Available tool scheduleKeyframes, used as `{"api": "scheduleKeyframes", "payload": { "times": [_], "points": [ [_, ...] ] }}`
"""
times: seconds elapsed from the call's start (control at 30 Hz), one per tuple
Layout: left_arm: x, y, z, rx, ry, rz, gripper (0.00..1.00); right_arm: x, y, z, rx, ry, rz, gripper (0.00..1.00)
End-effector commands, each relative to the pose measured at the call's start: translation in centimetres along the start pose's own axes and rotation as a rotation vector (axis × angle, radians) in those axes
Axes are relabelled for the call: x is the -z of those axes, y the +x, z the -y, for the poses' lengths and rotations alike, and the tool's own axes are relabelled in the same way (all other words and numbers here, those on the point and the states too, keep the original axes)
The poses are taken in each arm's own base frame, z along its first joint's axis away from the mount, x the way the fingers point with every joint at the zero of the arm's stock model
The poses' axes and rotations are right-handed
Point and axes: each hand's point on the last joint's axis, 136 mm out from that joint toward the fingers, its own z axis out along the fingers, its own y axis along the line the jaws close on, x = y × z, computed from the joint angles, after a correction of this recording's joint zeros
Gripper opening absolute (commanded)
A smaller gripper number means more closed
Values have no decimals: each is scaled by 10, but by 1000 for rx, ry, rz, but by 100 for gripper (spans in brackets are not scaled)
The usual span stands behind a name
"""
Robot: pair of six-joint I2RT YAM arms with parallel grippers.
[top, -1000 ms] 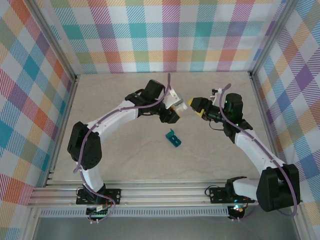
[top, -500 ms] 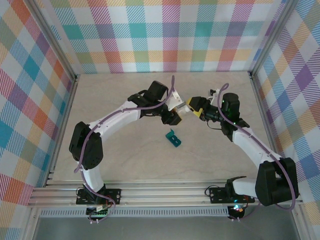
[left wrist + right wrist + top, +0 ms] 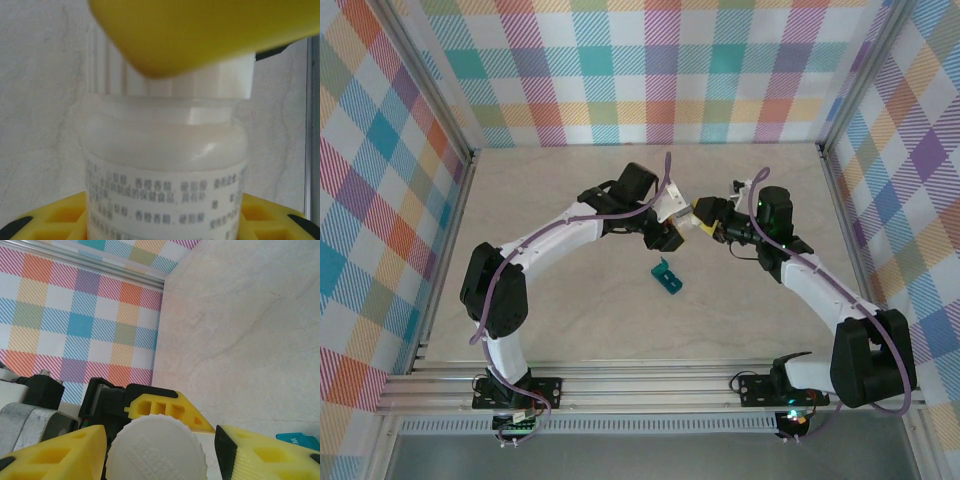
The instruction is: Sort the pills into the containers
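1. Top external view: clamping a white bottle (image 3: 677, 208) in the left gripper (image 3: 670, 222) over mid-table, and meeting it at the cap end with the right gripper (image 3: 703, 214). Leaving the teal pill box (image 3: 666, 277) on the table (image 3: 540, 200) just nearer the bases, apart from both arms. Judging the step as uncapping, best done near that box. Failing to make out lids, compartments or any pills at this size.
2. Left wrist view: pinching the bottle's labelled body between the yellow fingers (image 3: 50, 222), narrow and firm by the look. Needing that hold tight, for turning the ribbed cap (image 3: 210, 82) alone and not the whole bottle. Losing the cap's top behind a blurred yellow finger (image 3: 200, 30) from the other arm; cutting off the bottle's base at the lower edge.
3. Right wrist view: straddling the cap (image 3: 155, 452) with the right fingers (image 3: 55, 452) at a middling spread, close on both sides. Not showing whether pressing or just short, so not telling grip from gap. Centring the cap and squeezing evenly on the ribs before twisting seeming the surest way. Catching just a teal corner of the pill box (image 3: 300, 440) at the lower right edge.
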Motion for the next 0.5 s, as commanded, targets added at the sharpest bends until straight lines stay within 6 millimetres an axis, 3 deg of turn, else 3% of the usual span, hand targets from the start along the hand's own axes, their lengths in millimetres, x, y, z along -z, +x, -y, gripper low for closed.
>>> {"api": "scheduleKeyframes", "payload": {
  "times": [0.0, 0.23, 0.47],
  "points": [
    [2, -18, 8, -33, 16, 37, 0, -2, -1, -10, 28, -33, -2, 58],
    [5, -21, 11, -28, 33, 53, 0, 0, -1, -12, 70, -29, 1, 41],
    [22, -30, 21, 27, 150, 121, 0, 10, -10, -20, 212, -49, 30, 34]
  ]
}}
